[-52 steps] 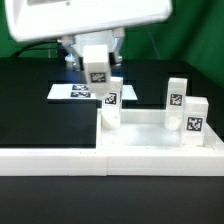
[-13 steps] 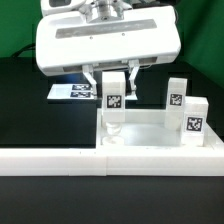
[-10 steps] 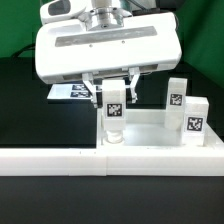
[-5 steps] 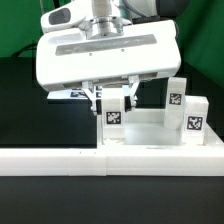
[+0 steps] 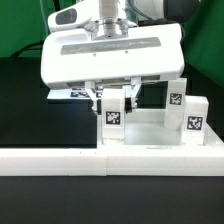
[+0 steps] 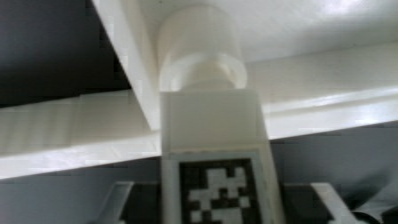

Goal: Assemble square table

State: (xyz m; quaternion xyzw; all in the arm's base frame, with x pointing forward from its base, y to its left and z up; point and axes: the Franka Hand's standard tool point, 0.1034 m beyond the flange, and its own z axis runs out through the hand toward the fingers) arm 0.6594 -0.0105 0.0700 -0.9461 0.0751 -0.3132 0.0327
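The square table's white slab lies against the border wall. My gripper is shut on a white tagged leg and holds it upright on the slab's corner at the exterior view's left. In the wrist view the leg fills the middle, its rounded end against the slab's rim. The fingers stand on both sides of the leg. Two more tagged legs stand at the slab's right side.
The long low white border wall runs across the front. The marker board lies behind, partly hidden by my gripper's wide white body. The table surface is black, with a green backdrop behind.
My gripper has come down with the leg. The leg's tag sits lower than a second ago, and its lower end now reaches the slab's corner.
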